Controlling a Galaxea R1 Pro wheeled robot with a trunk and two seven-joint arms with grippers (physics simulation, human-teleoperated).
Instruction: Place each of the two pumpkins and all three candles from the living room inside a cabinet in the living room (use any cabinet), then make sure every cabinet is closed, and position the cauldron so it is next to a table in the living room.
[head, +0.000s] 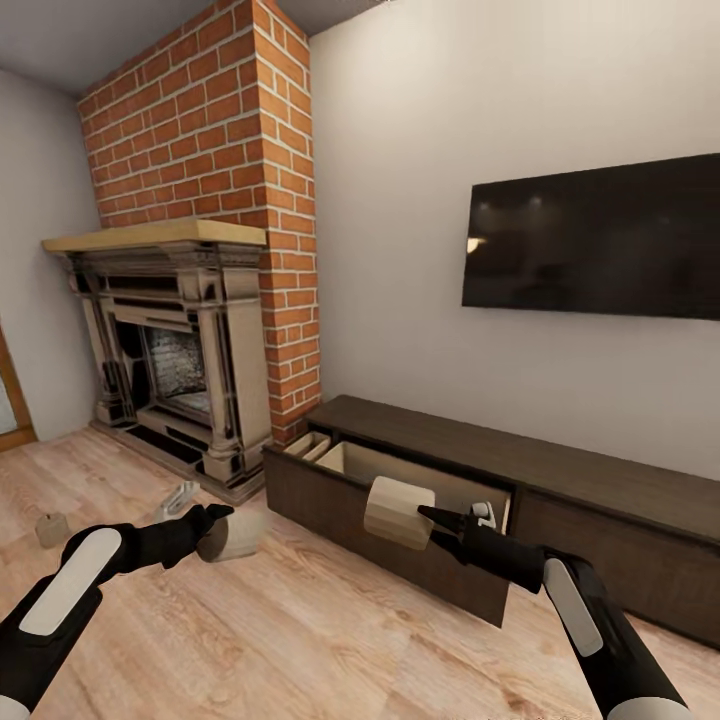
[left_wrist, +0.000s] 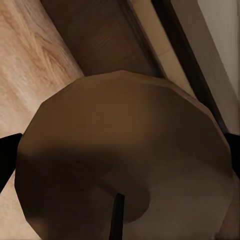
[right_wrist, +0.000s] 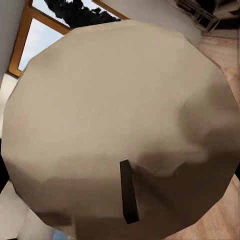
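The long dark-brown cabinet (head: 560, 470) stands against the wall below the black television (head: 600, 240), just beside the brick fireplace (head: 190, 340). Its drawer (head: 400, 500) nearest the fireplace is pulled out, showing pale insides.

The right claw (head: 432, 520) hangs in front of that open drawer, closed around a pale, stubby candle (head: 398, 512) that is level with the drawer's front edge. In the right wrist view the candle's (right_wrist: 120, 125) round cream end with its short dark wick sits close against the camera.

The left claw (head: 222, 518) is over the wooden floor (head: 300, 640), out from the cabinet's fireplace end, and grips a second candle (head: 236, 535) lying sideways. In the left wrist view this candle's (left_wrist: 125, 155) faceted round end shows a dark wick, with the black fingers (left_wrist: 7, 155) at either side and the cabinet's (left_wrist: 120, 40) dark front beyond it.

A third small candle (head: 50, 530) stands on the floor well apart from the cabinet, on the far side of the fireplace hearth. The pale wire-like object (head: 178, 497) seen near the hearth is part of the left arm's wrist.
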